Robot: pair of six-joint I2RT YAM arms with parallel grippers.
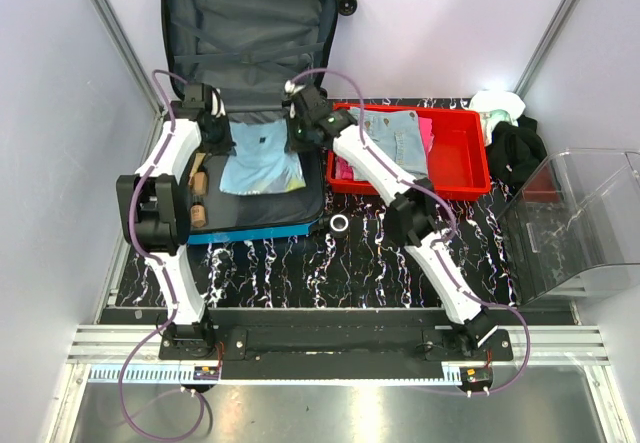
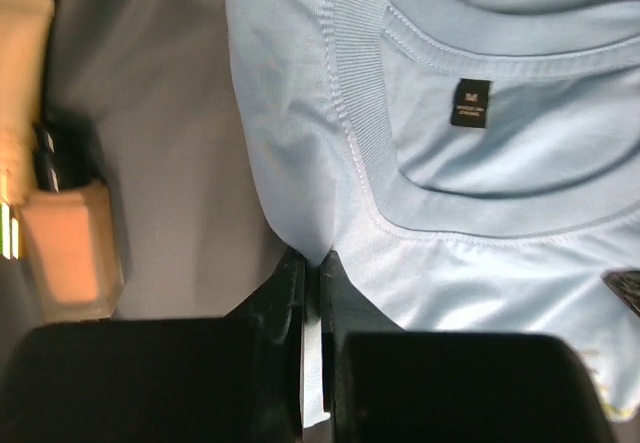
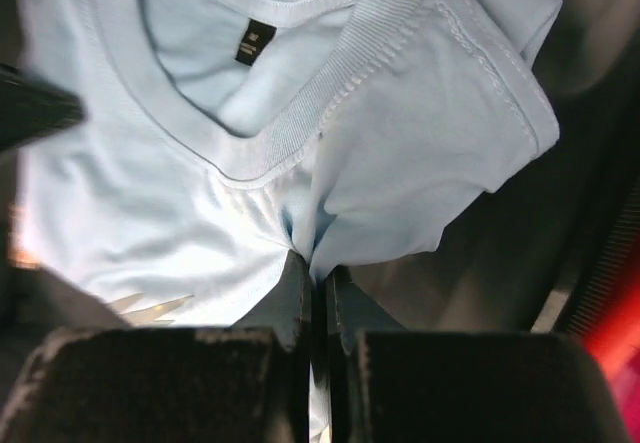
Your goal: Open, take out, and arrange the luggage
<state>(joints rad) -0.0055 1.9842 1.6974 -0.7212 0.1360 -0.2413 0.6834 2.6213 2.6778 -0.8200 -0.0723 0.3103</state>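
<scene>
While luggage [image 1: 250, 23] lies open, left gripper [image 2: 312, 263] and right gripper [image 3: 318, 263] each pinch light blue T-shirt [image 2: 480, 193], collar [image 2: 370, 123] just ahead of each.

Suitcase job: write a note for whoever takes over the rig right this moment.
Left claw: shut on the blue shirt, beside the collar.
Right claw: shut on the shirt, other side of the collar.
Suitcase: open, lid up; shirt, two bottles and a tube inside.
Done: opened; jeans in the red tray.
Left: lift the shirt out, then the rest.
</scene>
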